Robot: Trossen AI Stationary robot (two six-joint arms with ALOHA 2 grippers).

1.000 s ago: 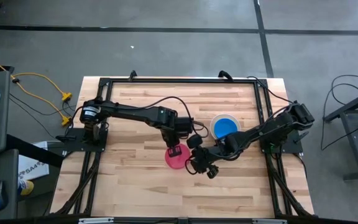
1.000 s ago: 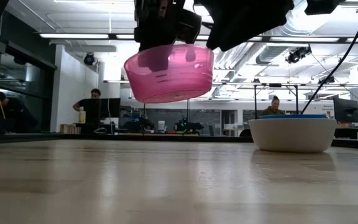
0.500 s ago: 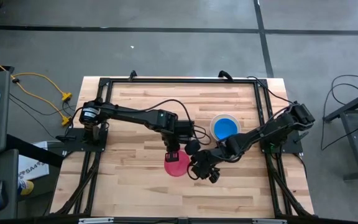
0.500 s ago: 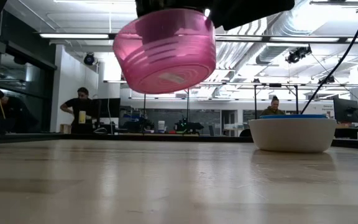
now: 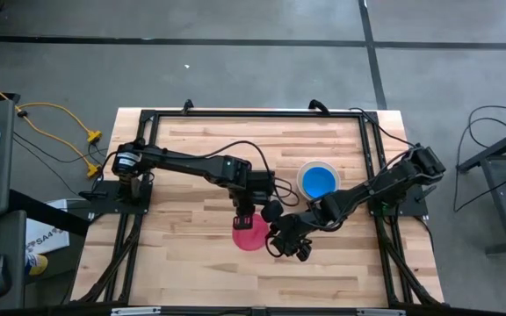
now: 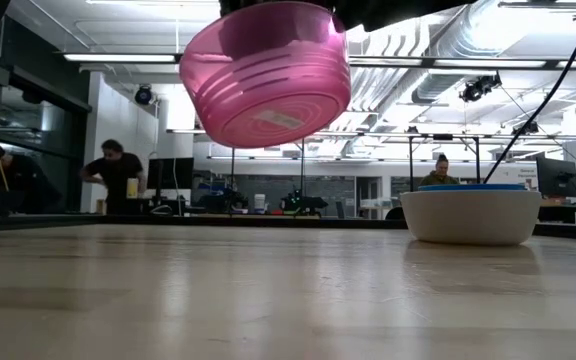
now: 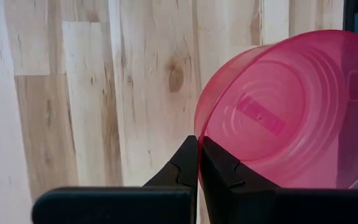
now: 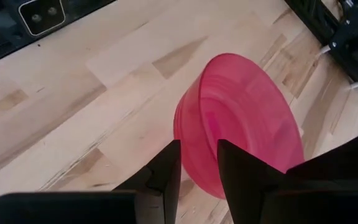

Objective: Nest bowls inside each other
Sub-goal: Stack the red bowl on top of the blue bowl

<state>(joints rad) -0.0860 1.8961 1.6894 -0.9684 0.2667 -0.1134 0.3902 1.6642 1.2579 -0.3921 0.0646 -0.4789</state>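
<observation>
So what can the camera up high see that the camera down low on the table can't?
Only the high view shows both arms whole, the left tool pinching the pink bowl's rim, and the right tool open beside it. Only the low view shows the bowl's underside lifted off the table, and people far behind. Both show the pink bowl and the blue bowl sitting inside the white bowl.

The left tool (image 5: pixel 247 213) is clamped on the pink-red bowl's (image 5: pixel 249 232) rim; the right tool (image 5: pixel 290 247), fingers parted, hangs just beside the bowl.
</observation>
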